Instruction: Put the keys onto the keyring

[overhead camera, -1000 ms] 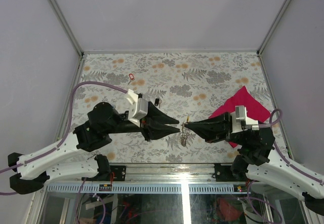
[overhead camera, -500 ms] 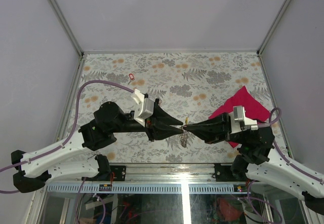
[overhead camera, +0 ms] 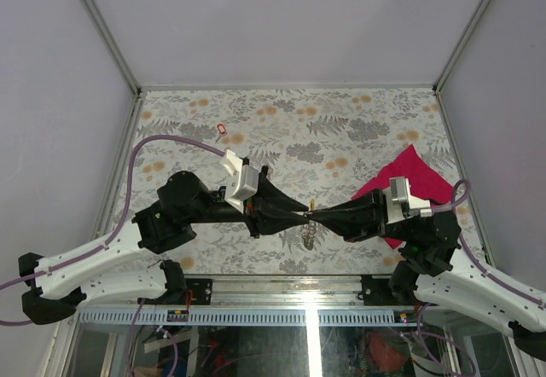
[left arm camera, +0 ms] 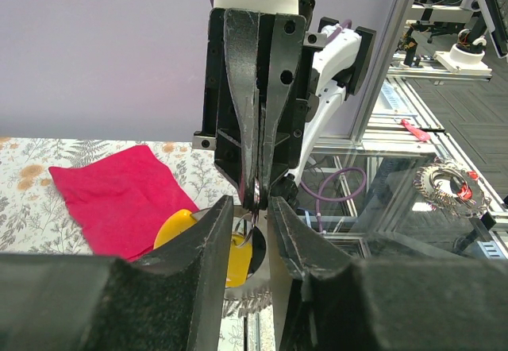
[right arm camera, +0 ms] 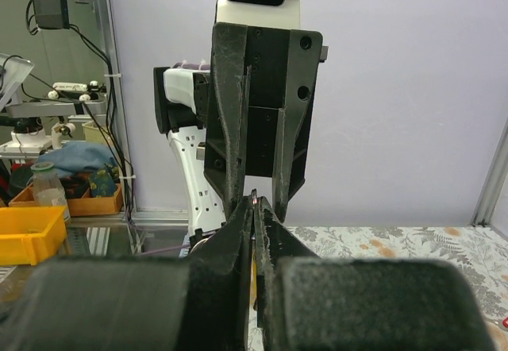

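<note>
The keyring (overhead camera: 310, 220) hangs in mid-air above the table's near middle, with a bunch of keys (overhead camera: 310, 237) dangling below it. My right gripper (overhead camera: 314, 215) is shut on the ring's top, which shows as a thin metal edge (right arm camera: 253, 198) at its tips. My left gripper (overhead camera: 304, 215) meets it head-on, and its open fingers (left arm camera: 222, 216) straddle the right gripper's tips (left arm camera: 259, 196) and the ring. A yellow piece (left arm camera: 232, 252) hangs from the ring just behind the left fingers. One red-headed key (overhead camera: 221, 128) lies alone on the table at the far left.
A magenta cloth (overhead camera: 414, 181) lies on the flower-patterned table (overhead camera: 341, 130) at the right, partly under the right arm. White walls close in the back and both sides. A metal rail (overhead camera: 281, 285) runs along the near edge.
My left gripper has moved right and the right gripper slightly left, so their tips now overlap at the ring. The left jaws have narrowed a little.
</note>
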